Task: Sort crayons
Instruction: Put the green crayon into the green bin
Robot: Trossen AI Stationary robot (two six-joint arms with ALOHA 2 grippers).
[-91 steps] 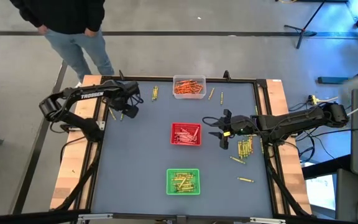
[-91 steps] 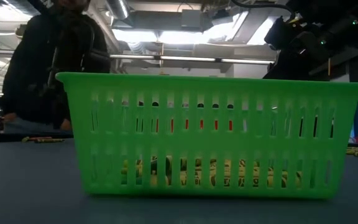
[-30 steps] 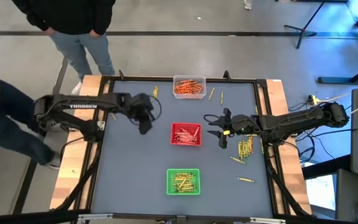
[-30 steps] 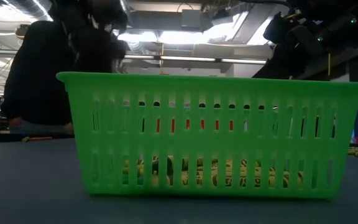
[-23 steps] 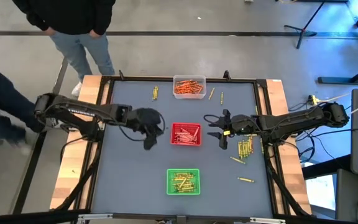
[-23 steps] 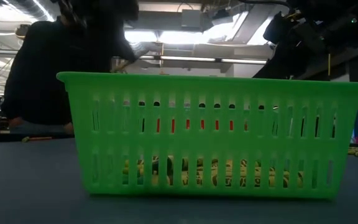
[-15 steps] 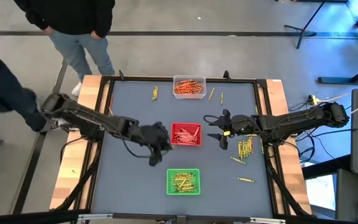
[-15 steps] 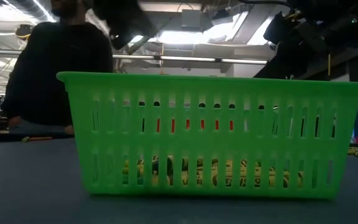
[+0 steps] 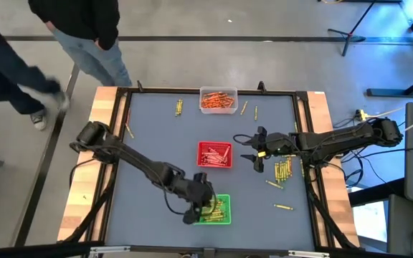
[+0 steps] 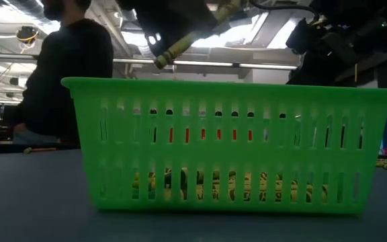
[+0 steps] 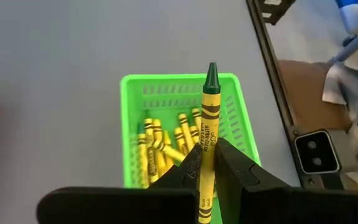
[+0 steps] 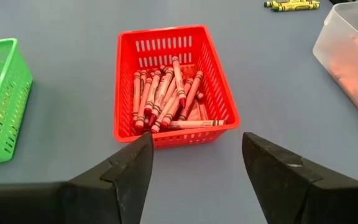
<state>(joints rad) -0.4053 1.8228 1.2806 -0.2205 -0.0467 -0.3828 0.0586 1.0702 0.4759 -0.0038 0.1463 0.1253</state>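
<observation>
Left gripper (image 11: pixel 207 163)-held crayon (image 11: pixel 207 140), wrist and low views

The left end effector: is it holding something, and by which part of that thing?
The left end effector is shut on one green crayon, gripped at its lower half, tip pointing out, over the green tray.

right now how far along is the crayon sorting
Partly done: the green tray, red tray and clear tray each hold crayons. In hand: the left gripper holds a yellow-green crayon over the green tray. Left: loose crayons near the open right gripper, and more by the clear tray.
</observation>
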